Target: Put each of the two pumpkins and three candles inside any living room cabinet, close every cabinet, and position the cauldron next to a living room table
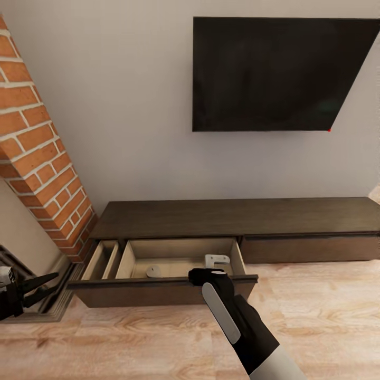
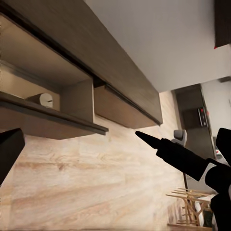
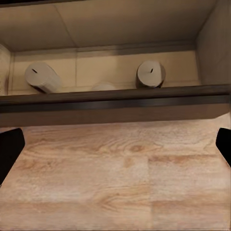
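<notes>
Your right tool (image 1: 210,274) hangs at the pulled-out drawer front of the cabinet (image 1: 237,216), spread unclear in the head view; your left tool (image 1: 39,287) stands open. Left wrist view: one candle (image 2: 42,99) inside. Right wrist view: jaws apart, candles (image 3: 150,73) in the drawer.

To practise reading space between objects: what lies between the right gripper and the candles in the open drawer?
In the right wrist view, bare wood floor and then the drawer's dark front panel separate the open right gripper from the candles behind it.
</notes>
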